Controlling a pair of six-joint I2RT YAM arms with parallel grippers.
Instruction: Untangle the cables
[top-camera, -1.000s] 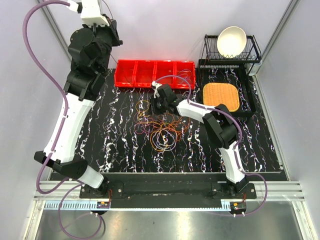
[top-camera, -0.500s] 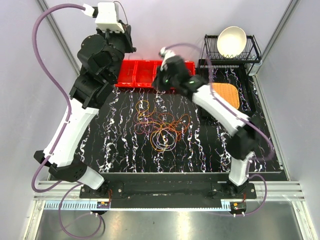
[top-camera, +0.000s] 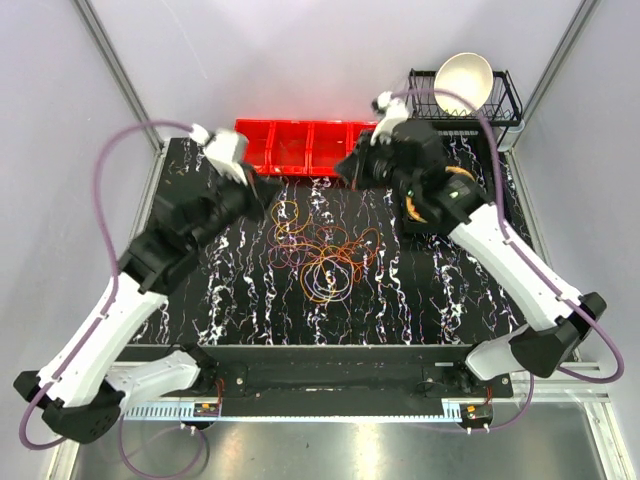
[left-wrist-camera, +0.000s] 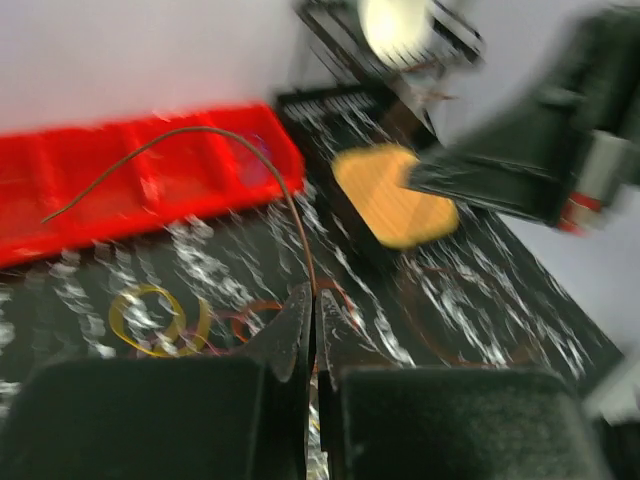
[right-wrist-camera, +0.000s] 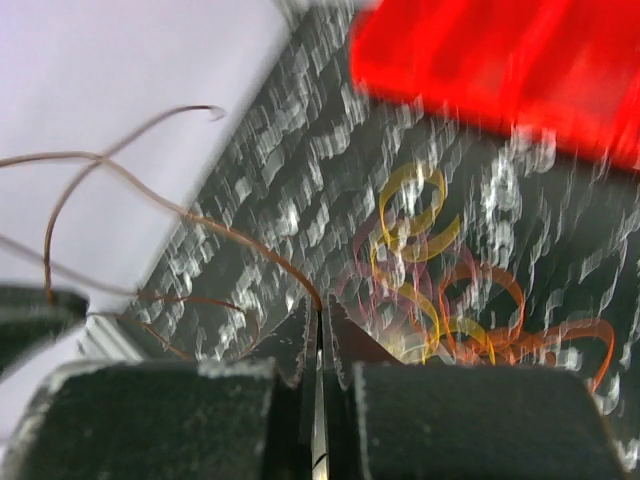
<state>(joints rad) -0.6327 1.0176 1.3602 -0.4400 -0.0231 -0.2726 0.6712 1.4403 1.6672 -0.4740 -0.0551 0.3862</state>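
Clamps one thin cable in the left gripper, jaws together on it, near the red tray. Clamps a brown cable in the right gripper likewise, also beside the tray.

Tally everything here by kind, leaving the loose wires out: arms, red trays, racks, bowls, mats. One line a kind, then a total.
robot arms: 2 (left arm, right arm)
red tray: 1
dish rack: 1
bowl: 1
orange mat: 1
total: 6
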